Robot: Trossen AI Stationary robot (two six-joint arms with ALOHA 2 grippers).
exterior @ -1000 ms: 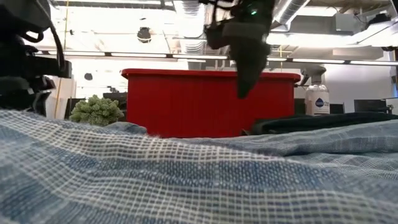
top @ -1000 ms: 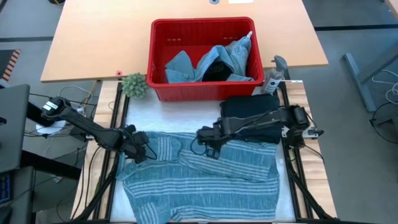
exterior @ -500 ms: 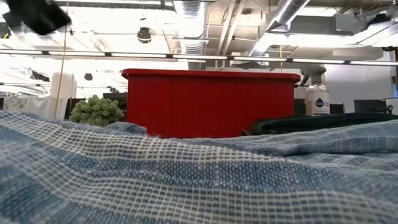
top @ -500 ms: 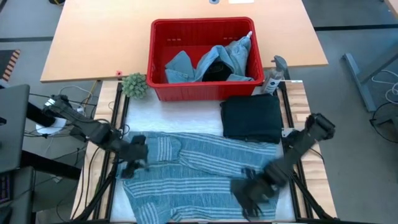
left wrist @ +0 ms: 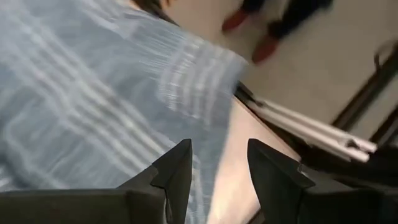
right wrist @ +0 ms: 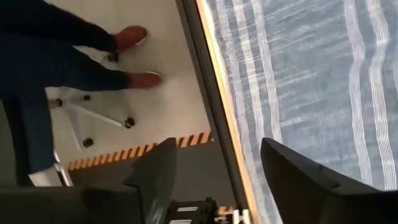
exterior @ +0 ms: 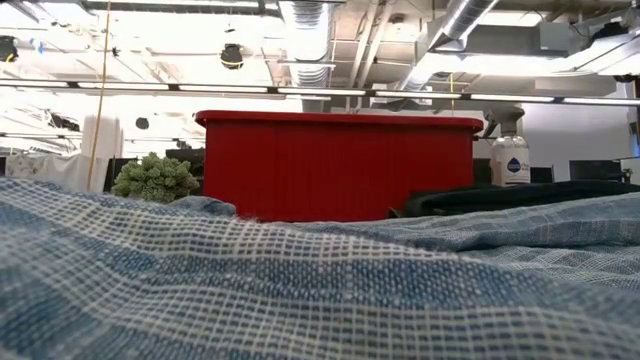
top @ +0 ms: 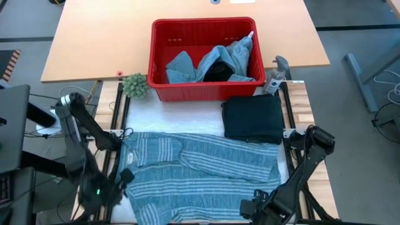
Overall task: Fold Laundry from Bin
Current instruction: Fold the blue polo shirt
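Both arms have pulled back to the near corners since a second ago: the right gripper, which then hung over the middle of the striped cloth, now sits off its near right corner; the left gripper has slid from the cloth's far left edge to its near left corner. The cloth lies spread flat on the counter; a folded black garment rests beside its far right, in front of the bin, which holds denim and dark pieces. From above both grippers are blurred, so their jaws are hard to read there; the wrist views show them: left fingers apart, empty, over the cloth's edge; right fingers spread wide, empty. The low view shows neither arm, only cloth, bin, plant and spray bottle; both wrist views catch a person's legs and red shoes on the floor.
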